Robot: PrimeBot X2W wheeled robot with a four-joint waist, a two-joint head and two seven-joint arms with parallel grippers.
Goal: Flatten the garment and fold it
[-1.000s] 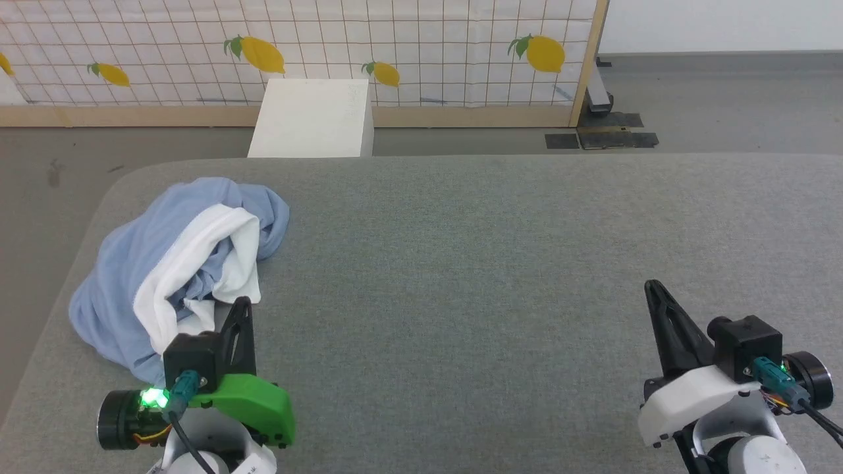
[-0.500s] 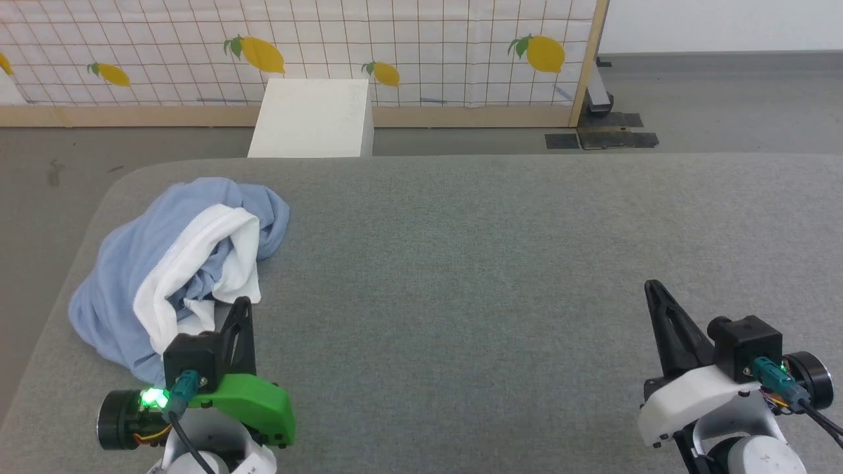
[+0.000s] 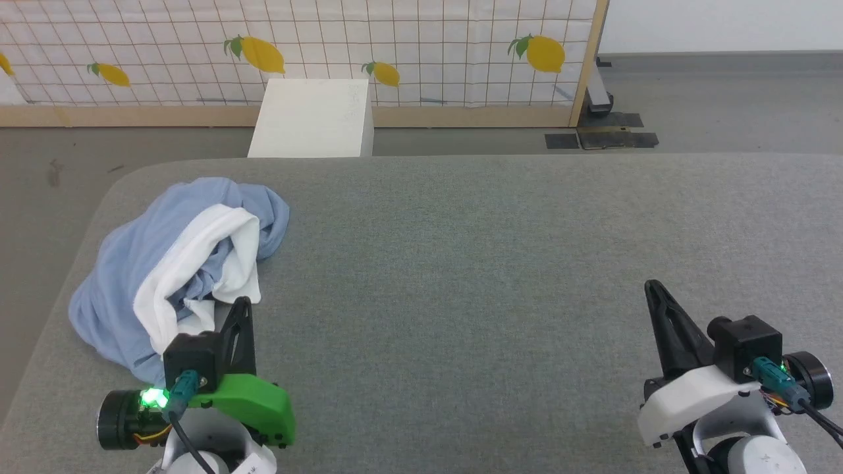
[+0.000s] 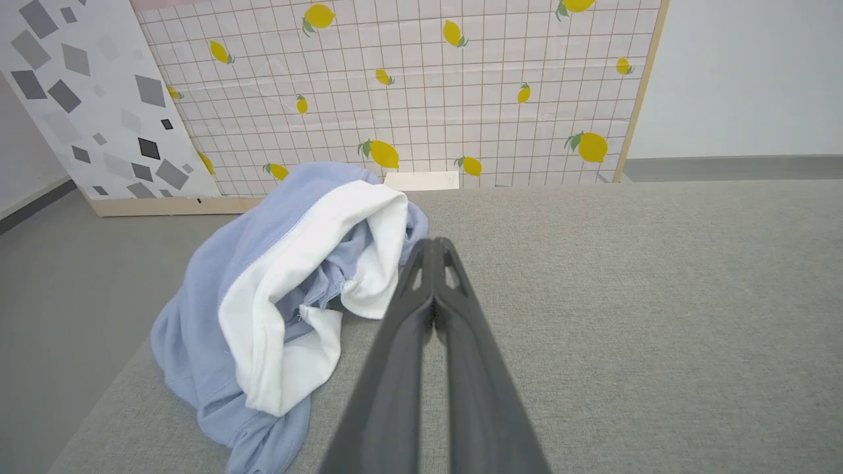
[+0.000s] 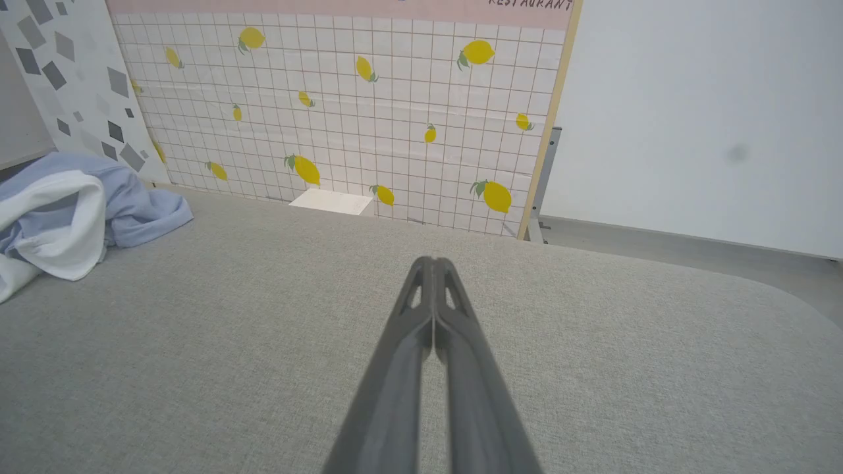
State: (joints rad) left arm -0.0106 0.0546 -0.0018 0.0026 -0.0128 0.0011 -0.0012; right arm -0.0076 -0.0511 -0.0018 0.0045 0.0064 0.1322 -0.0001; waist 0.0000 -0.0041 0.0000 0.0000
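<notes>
Nothing has moved — left gripper (image 3: 242,308) and right gripper (image 3: 654,293) sit pinched together, empty. The garment (image 3: 125,263) lies crumpled near the left edge of the table (image 3: 461,263); a careless grab could drag it off.

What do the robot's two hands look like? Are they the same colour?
No. The left gripper has a bright green shell and a glowing green light; the right gripper has a white shell. Both have long, pointy black fingers, a black box with a teal plug, and a black cable.
</notes>
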